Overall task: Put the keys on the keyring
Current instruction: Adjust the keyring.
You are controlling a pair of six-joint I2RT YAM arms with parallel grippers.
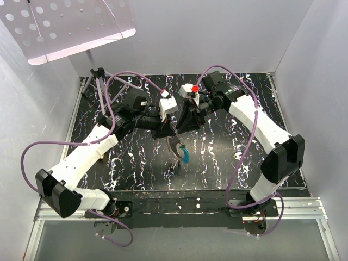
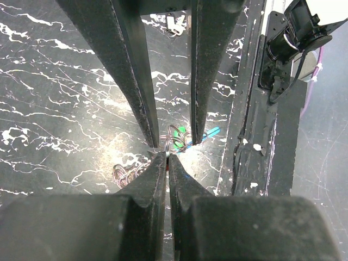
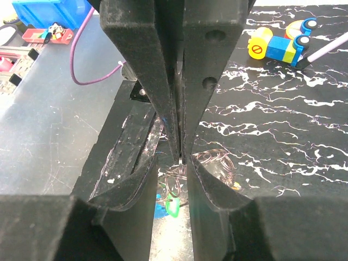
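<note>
The keyring (image 2: pixel 175 140) is seen just right of centre in the left wrist view, lifted off the table (image 1: pixel 228 152). The keys (image 2: pixel 181 130) are bunched against it. A green key (image 2: pixel 182 129) lies on the ring's upper side and a teal key (image 2: pixel 211 132) sticks out to the right. From above, the teal key is seen hanging below the point where the two arms meet, near the middle of the frame.

The left gripper (image 2: pixel 166 159) is pressed together, and the ring's wire appears to be pinched at its tips. The right gripper (image 3: pixel 177 161) is held apart, one finger on either side of the ring. Whether either finger touches the wire cannot be told.

The step in hand is judged to be passing the ring from the left gripper to the right. The left pinch should not be loosened yet, or the ring would drop. The right fingers are best closed on the ring's wire, close to the left tips. The left gripper should then open and leave the ring to the right one. The wire loops (image 2: pixel 126 174) lower left, part of the held keyring, are best left alone.
</note>
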